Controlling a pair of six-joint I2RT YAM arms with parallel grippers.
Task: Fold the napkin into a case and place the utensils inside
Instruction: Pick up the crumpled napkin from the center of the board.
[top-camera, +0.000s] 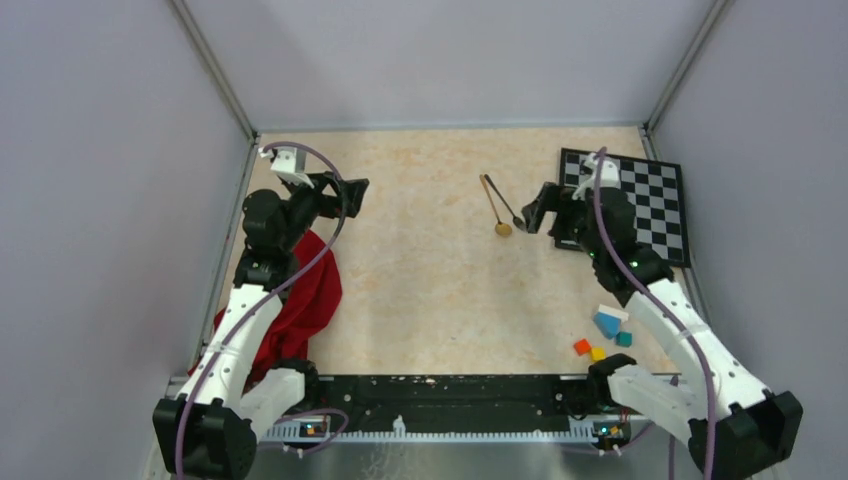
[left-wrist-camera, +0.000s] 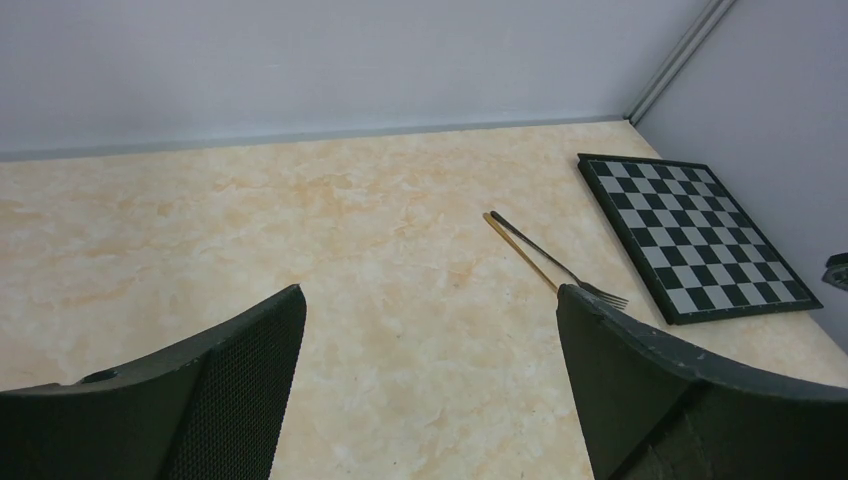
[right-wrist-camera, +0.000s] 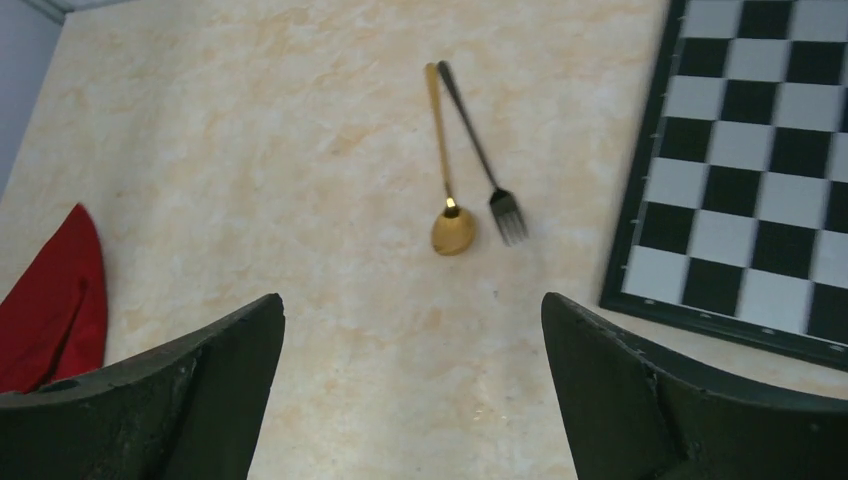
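No text, label, brand, number or sign was readable on anything in view.

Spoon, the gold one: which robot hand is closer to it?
Right. The right gripper is open just beside the spoon, on the checkerboard side. The left gripper is open far across the table, near the red napkin.
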